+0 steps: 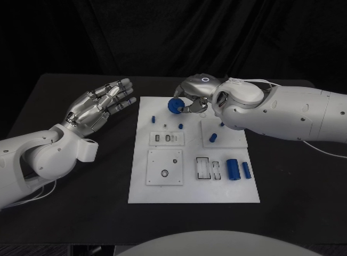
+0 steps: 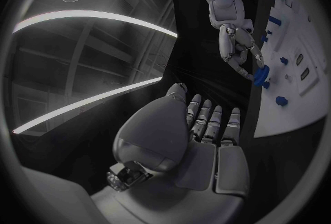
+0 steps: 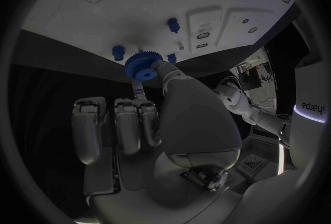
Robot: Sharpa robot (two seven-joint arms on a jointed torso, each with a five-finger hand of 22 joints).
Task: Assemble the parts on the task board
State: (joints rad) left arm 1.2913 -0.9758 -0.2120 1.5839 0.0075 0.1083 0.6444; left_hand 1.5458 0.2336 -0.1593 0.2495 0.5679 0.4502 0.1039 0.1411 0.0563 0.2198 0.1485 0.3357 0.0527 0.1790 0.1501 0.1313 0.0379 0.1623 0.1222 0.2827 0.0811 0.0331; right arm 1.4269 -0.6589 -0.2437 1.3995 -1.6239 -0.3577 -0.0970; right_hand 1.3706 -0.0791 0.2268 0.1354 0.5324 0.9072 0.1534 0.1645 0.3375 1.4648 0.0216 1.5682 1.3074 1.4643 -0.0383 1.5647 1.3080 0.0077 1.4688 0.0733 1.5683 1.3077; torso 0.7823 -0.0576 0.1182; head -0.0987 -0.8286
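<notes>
At the far end of the task board (image 1: 143, 197), the right hand (image 1: 198, 93) hangs above the white plate's top edge, pinching a blue gear (image 1: 176, 105) between thumb and a finger. The right wrist view shows it well: the toothed blue disc (image 3: 143, 65) sits at the fingertips (image 3: 160, 69), held edge-on with its centre hole visible, while the other fingers stay curled low beside the palm. From the left wrist view the same gear (image 2: 261, 76) shows at the tip of the right hand (image 2: 238, 47), just off the board's edge (image 2: 276, 119).

Over on the other side, the left hand (image 1: 100, 106) hovers above the black table (image 1: 65, 213), beside the board's left edge and apart from it. Its fingers are stretched out and slightly spread, palm sideways, holding nothing. The left wrist view agrees: fingers (image 2: 207, 119) extended side by side, palm bare.

On the board itself, small blue pegs (image 1: 153, 118) stand near the upper left, another little one (image 1: 181, 126) close by. A blue piece (image 1: 213, 137) leans in the raised white block on the right half. Down at the lower right, a fat blue cylinder (image 1: 232, 169) lies beside a slimmer blue bar (image 1: 246, 170), just right of the slotted white tray (image 1: 206, 167). A square white plate (image 1: 164, 167) with a small oval hole sits lower left on the board
</notes>
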